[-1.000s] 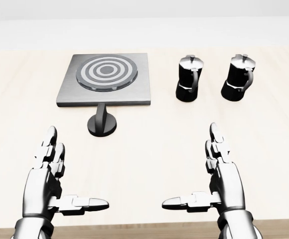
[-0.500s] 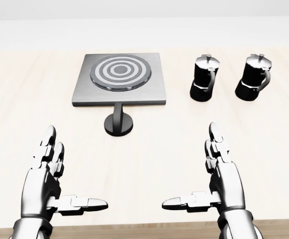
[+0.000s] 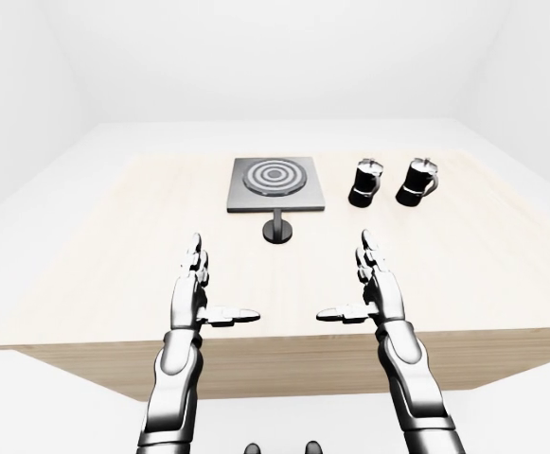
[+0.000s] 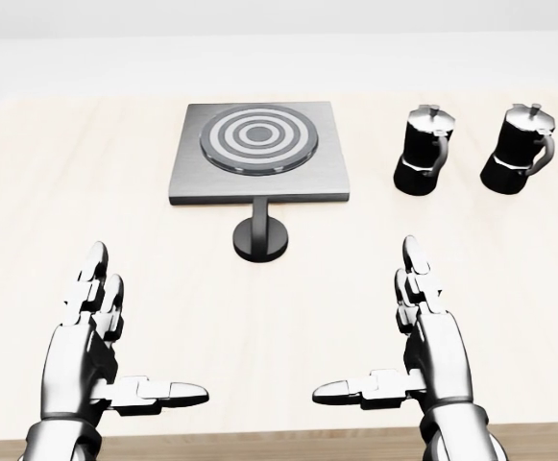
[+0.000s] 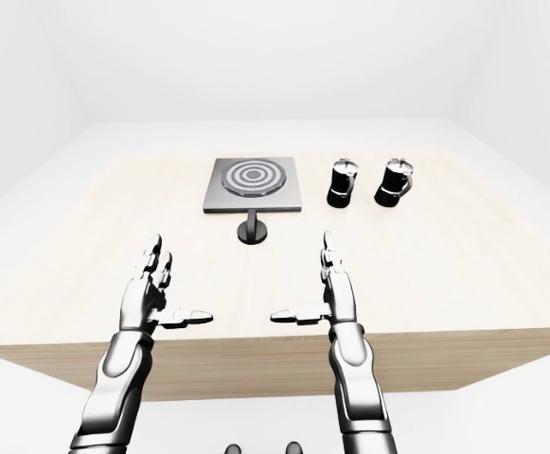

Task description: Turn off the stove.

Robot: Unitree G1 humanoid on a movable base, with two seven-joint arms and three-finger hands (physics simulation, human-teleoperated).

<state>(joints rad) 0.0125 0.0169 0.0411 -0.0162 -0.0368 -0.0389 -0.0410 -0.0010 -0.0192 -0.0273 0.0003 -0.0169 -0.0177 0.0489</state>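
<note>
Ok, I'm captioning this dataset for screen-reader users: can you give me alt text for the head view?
Two open robot hands, left hand and right hand, hover over a pale wooden table, touching nothing. Above them sits a grey stove with a ringed burner, its black knob just below it, and two black moka pots to its right.

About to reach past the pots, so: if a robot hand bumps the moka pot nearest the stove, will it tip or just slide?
The near moka pot is taller than it is wide, so a high knock would probably tip it. It narrows at the waist, so a low push would more likely slide it. Its handle faces right, toward the second pot.
</note>
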